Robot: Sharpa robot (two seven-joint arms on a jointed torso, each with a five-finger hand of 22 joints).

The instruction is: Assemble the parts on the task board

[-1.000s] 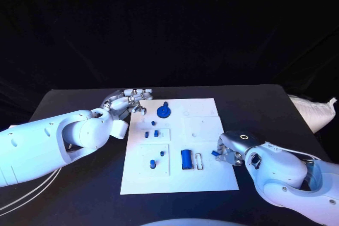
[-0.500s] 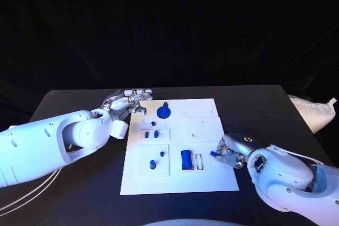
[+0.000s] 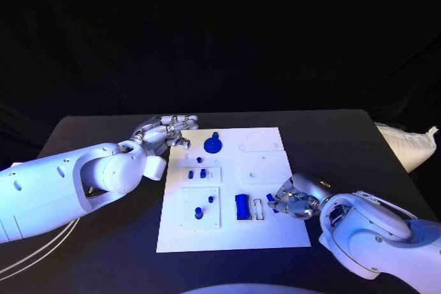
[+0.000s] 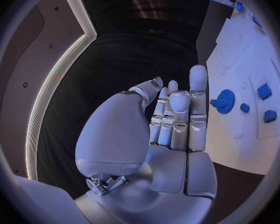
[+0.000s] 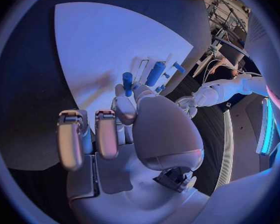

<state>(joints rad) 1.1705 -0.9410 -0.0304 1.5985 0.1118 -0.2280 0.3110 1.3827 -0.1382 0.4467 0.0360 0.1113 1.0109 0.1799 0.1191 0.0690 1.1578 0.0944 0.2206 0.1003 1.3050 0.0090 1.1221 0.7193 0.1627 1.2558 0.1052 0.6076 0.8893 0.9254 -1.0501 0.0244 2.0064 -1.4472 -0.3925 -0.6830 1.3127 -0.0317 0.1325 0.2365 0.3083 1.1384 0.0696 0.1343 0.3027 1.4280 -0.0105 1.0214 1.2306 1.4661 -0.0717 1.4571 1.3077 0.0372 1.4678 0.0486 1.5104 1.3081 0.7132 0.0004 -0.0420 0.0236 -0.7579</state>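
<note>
The white task board (image 3: 262, 233) lies mid-table. On it are a blue gear (image 3: 213, 144), a long blue block (image 3: 243, 206) next to a white slot (image 3: 258, 208), and several small blue pegs (image 3: 191, 175). My right hand (image 3: 292, 203) hangs over the board's right edge and pinches a small blue peg (image 3: 272, 198); the right wrist view shows the peg (image 5: 127, 82) upright at the fingertips (image 5: 123, 102), close to the blue block (image 5: 155, 73). My left hand (image 3: 170, 133) rests at the board's far left corner, holding nothing, fingers straight and together (image 4: 177, 114), beside the gear (image 4: 225, 101).
A white bag (image 3: 409, 144) lies at the table's right edge. Black table (image 3: 349, 141) surrounds the board on all sides. My left forearm (image 3: 64, 185) covers the table left of the board.
My right hand has moved left from the board's right edge to over the board, carrying the small blue peg toward the blue block. My left hand has not moved.
</note>
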